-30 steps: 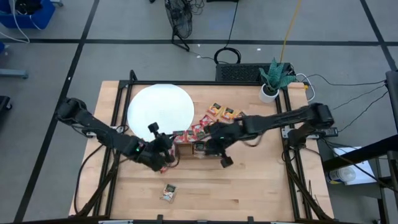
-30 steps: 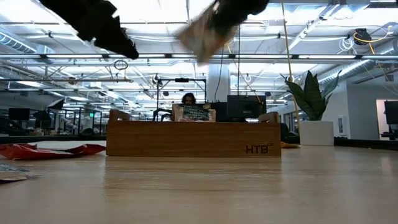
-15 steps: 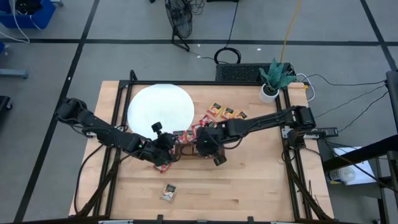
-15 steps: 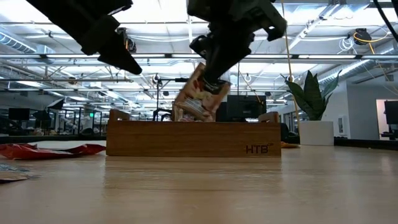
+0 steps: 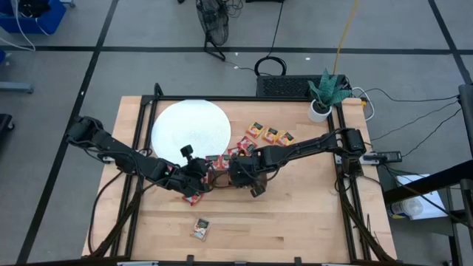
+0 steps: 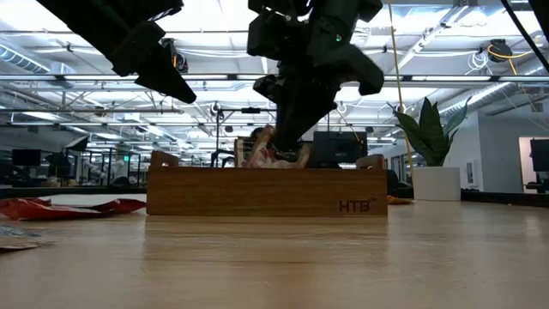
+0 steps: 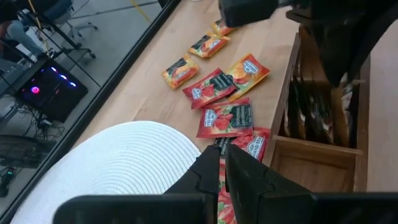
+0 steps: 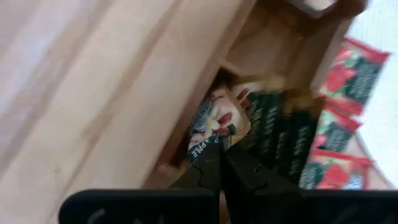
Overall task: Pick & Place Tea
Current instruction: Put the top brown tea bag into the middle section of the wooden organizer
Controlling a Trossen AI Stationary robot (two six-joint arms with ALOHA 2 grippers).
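A long brown wooden tray (image 5: 220, 178) (image 6: 266, 190) stands mid-table, with dark green sachets (image 8: 280, 140) upright in one compartment. My right gripper (image 5: 238, 176) (image 6: 287, 142) (image 8: 219, 149) is over the tray, shut on a pale sachet with red print (image 8: 214, 121) (image 6: 270, 153). My left gripper (image 5: 196, 173) (image 7: 222, 158) (image 6: 176, 86) hovers shut just left of the tray, touching nothing. Red sachets (image 7: 224, 118) and orange-yellow sachets (image 5: 267, 135) (image 7: 249, 68) lie flat beyond the tray. One pale sachet (image 5: 200, 228) lies near the table's near edge. My right gripper pinches the pale sachet by its upper edge (image 8: 210, 138) between both fingers, coming from above and slanting down from the table's right. The sachet hangs below the fingers, its lower part down behind the tray's wall (image 6: 257, 176), inside a compartment beside the dark green sachets.
A large white disc (image 5: 190, 127) (image 7: 112, 168) lies on the table's far left part. A potted plant (image 5: 325, 92) (image 6: 429, 137) stands at the far right corner. A red sachet (image 5: 194, 196) lies under the left arm. Bare wood extends on the near side.
My right gripper has moved toward the table's left and down onto the tray, staying shut on the pale sachet. The sachet, first carried high and clear, now hangs with its lower part inside the tray. My left gripper has shifted slightly toward the tray.
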